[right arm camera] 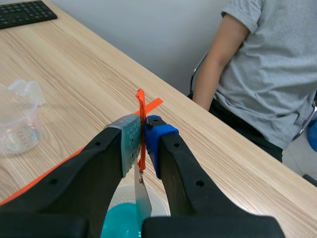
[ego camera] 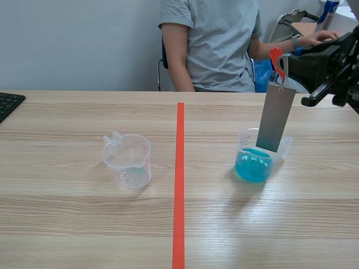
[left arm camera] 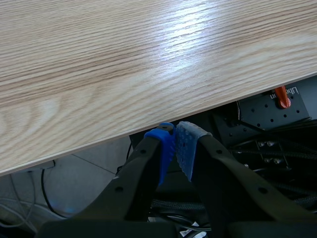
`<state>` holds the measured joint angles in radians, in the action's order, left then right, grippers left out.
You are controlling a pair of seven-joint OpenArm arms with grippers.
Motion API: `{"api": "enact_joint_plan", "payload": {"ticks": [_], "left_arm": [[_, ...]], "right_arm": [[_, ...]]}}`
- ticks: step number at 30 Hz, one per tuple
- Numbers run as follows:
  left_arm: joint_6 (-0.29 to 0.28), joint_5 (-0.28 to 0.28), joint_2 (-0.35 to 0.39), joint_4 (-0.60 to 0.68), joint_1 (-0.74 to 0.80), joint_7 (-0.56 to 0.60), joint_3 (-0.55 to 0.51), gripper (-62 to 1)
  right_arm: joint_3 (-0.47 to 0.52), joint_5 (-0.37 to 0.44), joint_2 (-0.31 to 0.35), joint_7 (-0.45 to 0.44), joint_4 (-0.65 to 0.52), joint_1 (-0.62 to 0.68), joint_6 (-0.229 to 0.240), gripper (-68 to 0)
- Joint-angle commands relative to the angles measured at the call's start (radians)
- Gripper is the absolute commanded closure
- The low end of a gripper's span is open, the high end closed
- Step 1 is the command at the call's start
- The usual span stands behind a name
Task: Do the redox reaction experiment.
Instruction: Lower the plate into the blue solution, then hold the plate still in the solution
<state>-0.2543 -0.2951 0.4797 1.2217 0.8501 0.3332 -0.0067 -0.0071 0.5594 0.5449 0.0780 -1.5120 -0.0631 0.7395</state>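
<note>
In the scene view my right gripper (ego camera: 279, 61) sits high at the table's right side, clamped on the orange tab (ego camera: 275, 58) of a grey metal strip (ego camera: 275, 117). The strip hangs with its long axis nearly vertical, straight toward 6 o'clock from my fingers. Its lower end is inside the rim of the beaker of blue liquid (ego camera: 255, 161); whether it has reached the liquid I cannot tell. An empty beaker (ego camera: 128, 161) stands well apart at 9 o'clock of the blue one, across the tape line. The wooden table (ego camera: 67, 224) lies bare around both, with a keyboard (ego camera: 8, 103) at its left edge and a person (ego camera: 216, 45) seated at 12 o'clock.

My left wrist view shows my left gripper (left arm camera: 176, 144) closed on nothing, pads together, hanging off the table's near edge.

My right wrist view shows the tab pinched between my pads (right arm camera: 130, 141), the strip dropping below them into the blue beaker. I judge the coming move to be a straight descent.
</note>
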Motion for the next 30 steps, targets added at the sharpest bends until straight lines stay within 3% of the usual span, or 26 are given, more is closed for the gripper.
{"api": "enact_joint_plan", "payload": {"ticks": [1, 16, 30], "left_arm": [[0.000, -0.003, 0.000, 0.010, 0.000, 0.013, 0.005, -5.1], [0.000, -0.003, 0.000, 0.010, 0.000, 0.012, 0.005, -5.1], [0.000, -0.003, 0.000, 0.010, 0.000, 0.013, 0.005, -5.1]], "right_arm": [[-0.006, -0.010, 0.004, -0.036, 0.006, -0.018, 0.006, -1.5], [-0.069, -0.237, -0.066, -0.187, 0.176, -0.023, 0.006, -1.5], [-0.072, -0.246, -0.066, -0.204, 0.179, -0.023, 0.006, -1.5]]}}
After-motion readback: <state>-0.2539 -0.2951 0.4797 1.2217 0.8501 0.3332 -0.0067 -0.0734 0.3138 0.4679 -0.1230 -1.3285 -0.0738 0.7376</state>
